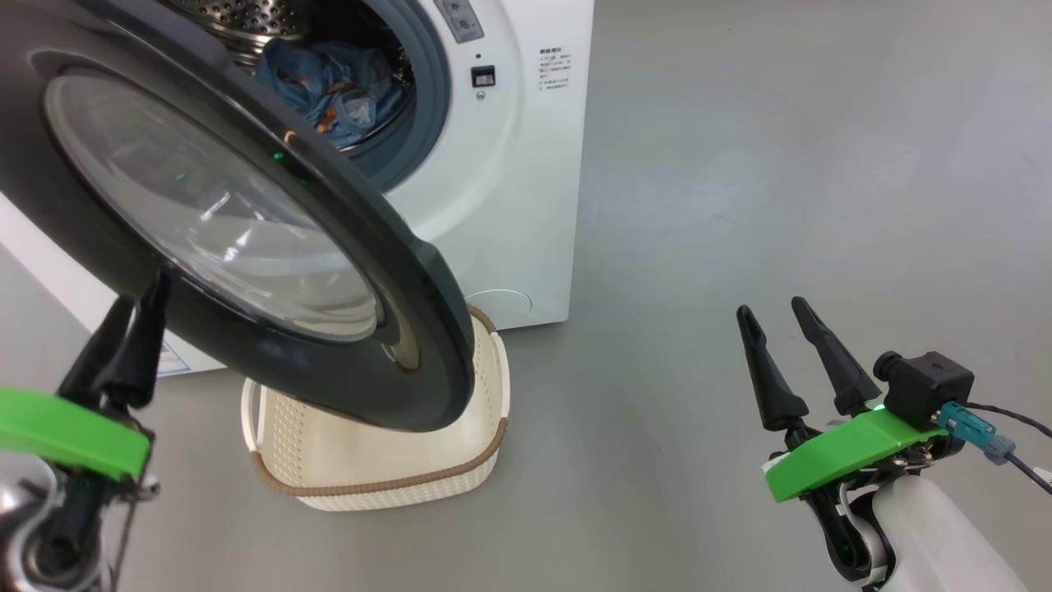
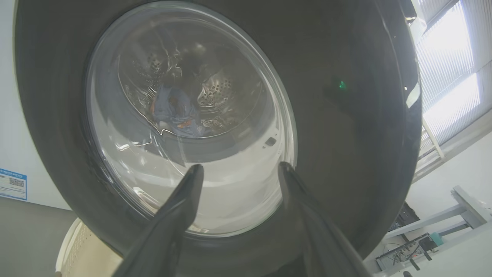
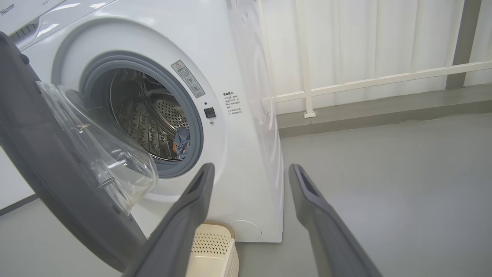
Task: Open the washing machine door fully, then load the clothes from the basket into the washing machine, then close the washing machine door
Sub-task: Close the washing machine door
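Where the washer (image 1: pixel 509 205) stands far left, you see its door (image 1: pixel 329 205) ajar above the basket (image 1: pixel 370 491), and the clothes (image 1: pixel 337 86) lying in the drum. Your left gripper (image 2: pixel 240 166), spread and empty, sits by the door's near lower edge. Your right gripper (image 1: pixel 771 306), also spread and empty, hangs near right.

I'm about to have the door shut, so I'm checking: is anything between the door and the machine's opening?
Nothing visible does. The clothes lie inside the drum, and the gap between the door and the washing machine looks free. The basket sits on the floor beneath the door.
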`<state>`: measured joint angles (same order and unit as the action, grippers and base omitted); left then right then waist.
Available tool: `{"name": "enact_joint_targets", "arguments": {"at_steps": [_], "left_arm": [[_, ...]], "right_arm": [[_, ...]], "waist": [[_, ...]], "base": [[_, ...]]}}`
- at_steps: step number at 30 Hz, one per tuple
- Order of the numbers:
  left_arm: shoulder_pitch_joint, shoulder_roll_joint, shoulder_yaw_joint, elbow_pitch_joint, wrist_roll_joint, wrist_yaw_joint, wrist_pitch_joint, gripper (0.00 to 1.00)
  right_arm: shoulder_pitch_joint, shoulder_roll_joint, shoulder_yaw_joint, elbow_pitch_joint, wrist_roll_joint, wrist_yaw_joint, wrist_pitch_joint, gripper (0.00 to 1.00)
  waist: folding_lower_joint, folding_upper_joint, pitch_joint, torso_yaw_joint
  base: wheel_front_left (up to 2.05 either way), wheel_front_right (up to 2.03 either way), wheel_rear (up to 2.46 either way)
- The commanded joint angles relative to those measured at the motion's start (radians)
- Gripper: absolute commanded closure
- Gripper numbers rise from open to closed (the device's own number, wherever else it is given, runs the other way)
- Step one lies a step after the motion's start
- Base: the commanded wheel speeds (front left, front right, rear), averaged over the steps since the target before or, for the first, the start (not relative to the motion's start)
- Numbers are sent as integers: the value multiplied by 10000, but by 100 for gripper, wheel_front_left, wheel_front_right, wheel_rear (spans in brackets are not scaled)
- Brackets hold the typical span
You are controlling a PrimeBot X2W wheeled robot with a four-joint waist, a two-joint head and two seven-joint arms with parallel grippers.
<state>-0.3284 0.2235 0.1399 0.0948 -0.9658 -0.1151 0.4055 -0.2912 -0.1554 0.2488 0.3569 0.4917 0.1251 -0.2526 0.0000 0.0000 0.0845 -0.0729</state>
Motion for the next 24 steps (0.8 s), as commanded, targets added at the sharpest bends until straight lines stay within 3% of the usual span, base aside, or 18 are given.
{"name": "enact_joint_targets", "arguments": {"at_steps": [1, 12, 17, 24], "left_arm": [[92, 414, 194, -362, 384, -115, -467, 0], [1359, 156, -365, -294, 1903, -151, -3917, 0], [1702, 369, -933, 156, 2895, -153, -5356, 0], [1834, 260, -1174, 860, 3960, 70, -6370, 0]], "right_arm": [[-72, -41, 79, -274, -125, 56, -91, 0], [-12, -76, -26, -362, -159, 56, -91, 0], [8, -136, -110, -421, -209, 56, -91, 0], [58, -176, -152, -444, -255, 56, -91, 0]], "waist": [[0, 0, 14, -55], [0, 0, 128, -189], [0, 0, 204, -125], [0, 0, 210, -61]], "base": [[0, 0, 0], [0, 0, 0], [0, 0, 0], [0, 0, 0]]}}
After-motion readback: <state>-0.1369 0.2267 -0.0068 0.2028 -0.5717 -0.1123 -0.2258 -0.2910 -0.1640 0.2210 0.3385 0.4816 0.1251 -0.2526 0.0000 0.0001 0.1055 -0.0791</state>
